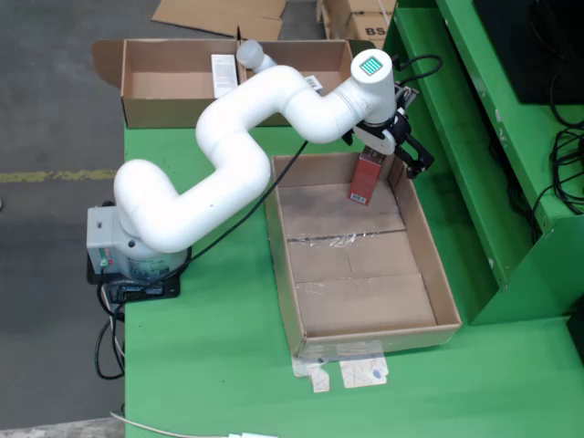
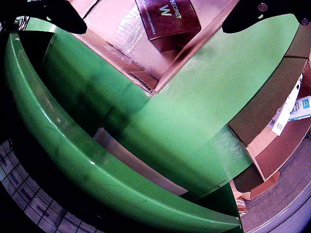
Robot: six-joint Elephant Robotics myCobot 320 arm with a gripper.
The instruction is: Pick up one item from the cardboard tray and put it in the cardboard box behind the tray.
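Gripper (image 1: 399, 151) jaws spread, nothing pinched. Red carton (image 1: 365, 179) just below and between jaws, standing upright at far end of cardboard tray (image 1: 438, 274), long axis vertical; no contact visible. Wrist view alone shows carton lettering, dark fingers (image 2: 48, 14) flanking carton. Farther beyond jaws: cardboard box (image 1: 146, 109), white packets inside.

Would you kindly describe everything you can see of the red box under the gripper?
The red box is a small, slim carton, apparently printed cardboard, dark red with a pale label near its lower end. The wrist view shows white lettering reading "SECRET" and a "W" on one face. It stands upright, slightly tilted, at the far end of the cardboard tray, directly beneath the gripper. The open fingers do not clamp it; it rests on the tray floor.
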